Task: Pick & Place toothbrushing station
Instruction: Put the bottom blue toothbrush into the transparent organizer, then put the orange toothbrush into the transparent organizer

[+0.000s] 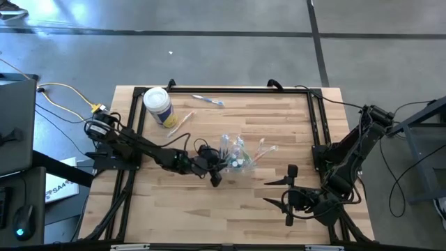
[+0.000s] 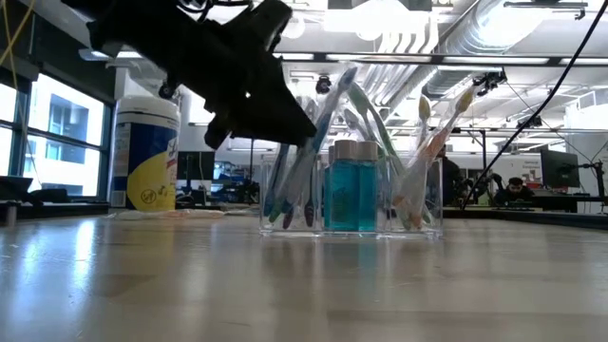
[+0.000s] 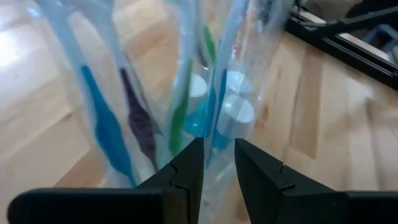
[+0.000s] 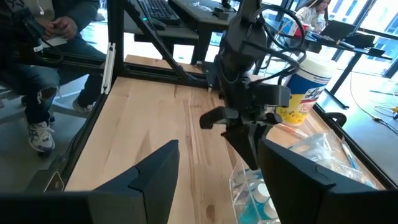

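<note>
Several pastel toothbrushes (image 2: 313,142) stand roughly upright in a clear holder (image 1: 237,159) near the middle of the worktop (image 1: 209,202), with small white-capped tubes (image 3: 236,111) at its base. Directly at the holder's left side sits the left tool (image 1: 214,171), its fingers (image 3: 186,171) narrowed to a slim gap around what looks like one brush handle, though a firm hold cannot be confirmed. Much farther off, the right tool (image 1: 288,188) waits half open and empty.
</note>
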You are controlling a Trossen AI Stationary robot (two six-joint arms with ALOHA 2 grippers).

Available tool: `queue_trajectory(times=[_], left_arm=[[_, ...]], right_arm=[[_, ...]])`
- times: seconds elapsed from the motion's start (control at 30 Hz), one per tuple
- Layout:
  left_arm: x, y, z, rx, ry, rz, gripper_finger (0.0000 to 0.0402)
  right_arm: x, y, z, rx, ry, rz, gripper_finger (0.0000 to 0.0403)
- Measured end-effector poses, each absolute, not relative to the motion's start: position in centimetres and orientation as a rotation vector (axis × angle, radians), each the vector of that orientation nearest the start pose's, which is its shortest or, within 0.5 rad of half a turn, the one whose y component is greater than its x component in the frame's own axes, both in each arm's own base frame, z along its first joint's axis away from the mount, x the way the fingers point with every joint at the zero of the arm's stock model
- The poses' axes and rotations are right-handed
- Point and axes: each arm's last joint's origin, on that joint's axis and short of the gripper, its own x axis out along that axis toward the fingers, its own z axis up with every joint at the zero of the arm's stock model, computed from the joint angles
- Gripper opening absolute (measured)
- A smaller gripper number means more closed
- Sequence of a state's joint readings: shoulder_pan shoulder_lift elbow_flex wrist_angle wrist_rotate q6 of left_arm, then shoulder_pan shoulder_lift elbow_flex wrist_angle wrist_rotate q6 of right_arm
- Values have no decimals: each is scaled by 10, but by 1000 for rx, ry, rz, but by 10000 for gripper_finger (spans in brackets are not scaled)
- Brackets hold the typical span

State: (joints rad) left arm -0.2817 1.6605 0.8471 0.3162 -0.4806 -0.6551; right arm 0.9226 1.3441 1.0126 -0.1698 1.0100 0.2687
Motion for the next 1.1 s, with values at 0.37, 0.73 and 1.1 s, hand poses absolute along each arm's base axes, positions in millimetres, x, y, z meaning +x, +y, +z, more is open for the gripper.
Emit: queue_trajectory(times=[0.37, 0.73, 1.1], left_arm=[[318, -79, 202, -416, 408, 286, 91], [297, -83, 241, -133, 465, 241, 90], [276, -70, 260, 0, 731, 530, 90]], right_arm=[[191, 212, 298, -147, 270, -120, 212], [190, 202, 309, -223, 261, -106, 212], [209, 144, 330, -273, 289, -189, 212]])
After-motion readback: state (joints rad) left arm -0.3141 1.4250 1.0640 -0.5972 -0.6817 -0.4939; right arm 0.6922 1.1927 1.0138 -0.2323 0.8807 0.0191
